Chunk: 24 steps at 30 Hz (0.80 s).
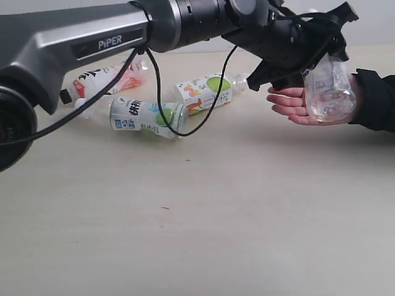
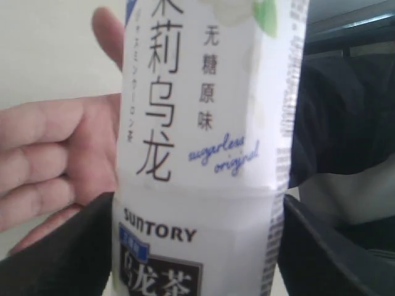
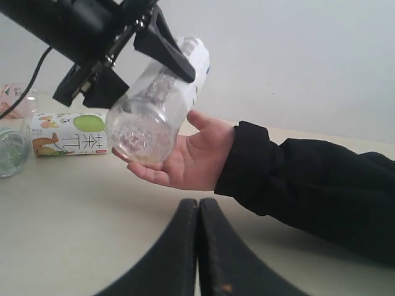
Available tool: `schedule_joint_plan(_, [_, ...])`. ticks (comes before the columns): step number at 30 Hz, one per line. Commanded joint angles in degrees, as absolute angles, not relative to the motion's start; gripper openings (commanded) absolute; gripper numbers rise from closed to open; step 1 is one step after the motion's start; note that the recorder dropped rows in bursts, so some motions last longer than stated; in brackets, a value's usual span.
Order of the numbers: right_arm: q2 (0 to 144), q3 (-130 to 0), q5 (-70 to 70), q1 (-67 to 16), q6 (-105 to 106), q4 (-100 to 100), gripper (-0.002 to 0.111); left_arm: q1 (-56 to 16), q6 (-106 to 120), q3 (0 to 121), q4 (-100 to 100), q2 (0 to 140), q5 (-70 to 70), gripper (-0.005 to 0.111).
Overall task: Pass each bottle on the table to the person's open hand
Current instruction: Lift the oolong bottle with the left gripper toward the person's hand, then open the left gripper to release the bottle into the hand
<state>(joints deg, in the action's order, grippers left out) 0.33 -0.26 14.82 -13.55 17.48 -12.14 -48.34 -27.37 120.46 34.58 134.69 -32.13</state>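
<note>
Gripping the light, crushable, seemingly empty Suntory tea bottle (image 1: pixel 330 92) mid-label, the left gripper (image 1: pixel 324 58) poises it over the person's open hand (image 1: pixel 290 105); right gripper (image 3: pixel 199 209) pinched together, empty.

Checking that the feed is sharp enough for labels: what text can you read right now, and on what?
"PiPER": on the grey robot arm.
"SUNTORY": on the white-labelled clear plastic bottle.
"sugarless original": same bottle.
"无糖原味": same bottle.
"茶π": on the green-spotted clear plastic bottle.
Too blurred to read: the print on the pink-red clear plastic bottle and on the second green-spotted bottle.
</note>
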Motion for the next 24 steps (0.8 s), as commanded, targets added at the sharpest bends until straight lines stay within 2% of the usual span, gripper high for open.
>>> schedule_joint_plan(1, [0.0,0.0,14.1,-13.3,17.8,-12.1,0.000,-48.3,-26.6,121.0,37.6,136.9,-30.7,0.000])
schedule_joint_plan(13, [0.0,0.0,14.1,-13.3,17.8,-12.1,0.000,-48.3,-22.8,121.0,40.1,139.5,-28.6,0.003])
schedule_joint_plan(15, [0.0,0.0,14.1,-13.3,17.8,-12.1,0.000,-48.3,-22.8,121.0,40.9,139.5,-28.7,0.010])
schedule_joint_plan(22, [0.0,0.0,14.1,-13.3,17.8,-12.1,0.000,-48.3,-23.0,121.0,43.1,139.5,-28.0,0.048])
schedule_joint_plan(24, [0.0,0.0,14.1,-13.3,17.8,-12.1,0.000,-48.3,-23.0,121.0,43.1,139.5,-27.9,0.054])
